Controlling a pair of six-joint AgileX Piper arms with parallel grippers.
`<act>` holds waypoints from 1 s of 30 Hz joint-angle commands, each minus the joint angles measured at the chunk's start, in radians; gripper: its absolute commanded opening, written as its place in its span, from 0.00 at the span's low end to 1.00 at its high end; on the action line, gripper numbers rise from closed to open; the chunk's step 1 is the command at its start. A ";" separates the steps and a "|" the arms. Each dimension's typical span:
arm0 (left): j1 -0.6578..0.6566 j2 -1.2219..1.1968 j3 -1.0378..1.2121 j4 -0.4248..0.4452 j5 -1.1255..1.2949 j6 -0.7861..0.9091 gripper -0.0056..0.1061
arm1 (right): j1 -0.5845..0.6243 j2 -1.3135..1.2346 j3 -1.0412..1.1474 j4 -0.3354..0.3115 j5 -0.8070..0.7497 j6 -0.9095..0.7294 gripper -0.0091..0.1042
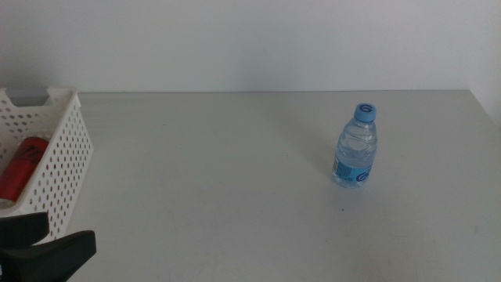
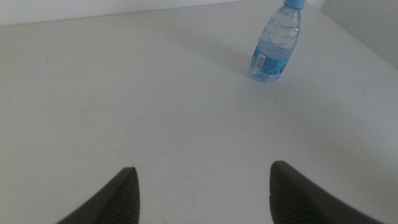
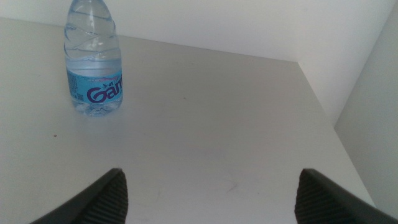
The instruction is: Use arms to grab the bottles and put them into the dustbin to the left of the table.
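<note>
One bottle [image 1: 357,146] left, upright on the table [image 1: 219,180], right of centre, well apart from the bin [image 1: 59,160] holding the can [image 1: 21,166]. Nearer the right gripper [image 3: 208,199], jaws spread, empty. Left gripper [image 2: 202,199] likewise spread, waiting by the bin.

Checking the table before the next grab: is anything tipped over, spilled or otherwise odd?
Nothing stands out. The water bottle stands upright and capped on the table, no spill around it. A red can lies in the dustbin. The left gripper and right gripper are both open and empty.
</note>
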 commanded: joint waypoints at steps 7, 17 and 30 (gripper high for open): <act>-0.008 0.009 -0.027 -0.006 -0.075 -0.012 0.59 | -0.004 0.031 -0.010 0.093 -0.194 0.015 0.75; -0.008 0.009 -0.027 -0.006 -0.075 -0.012 0.47 | 0.162 0.661 -0.010 0.029 -0.760 0.041 0.75; -0.008 0.009 -0.027 -0.006 -0.075 -0.012 0.31 | 0.304 1.158 -0.010 -0.325 -1.302 0.067 0.75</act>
